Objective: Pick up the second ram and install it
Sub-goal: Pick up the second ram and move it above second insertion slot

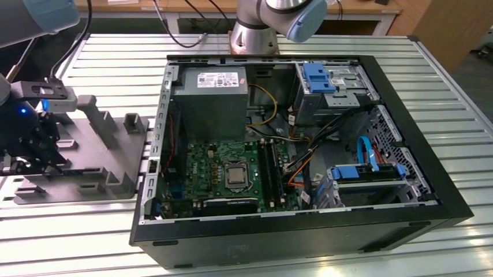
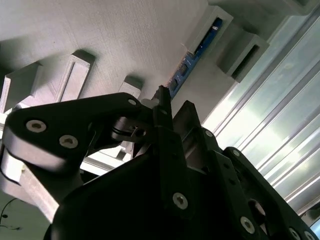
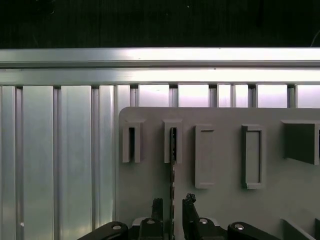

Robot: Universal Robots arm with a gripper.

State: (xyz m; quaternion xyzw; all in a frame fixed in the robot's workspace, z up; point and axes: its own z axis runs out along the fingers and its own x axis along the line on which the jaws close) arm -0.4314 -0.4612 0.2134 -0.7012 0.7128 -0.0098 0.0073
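The second ram point(image 3: 172, 170) has its near end hidden between the fingers point(image 3: 189, 202)

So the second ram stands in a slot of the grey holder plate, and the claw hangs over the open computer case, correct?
Not quite. The claw hangs over the grey holder plate, its fingers either side of the second ram, as the first wrist view shows.
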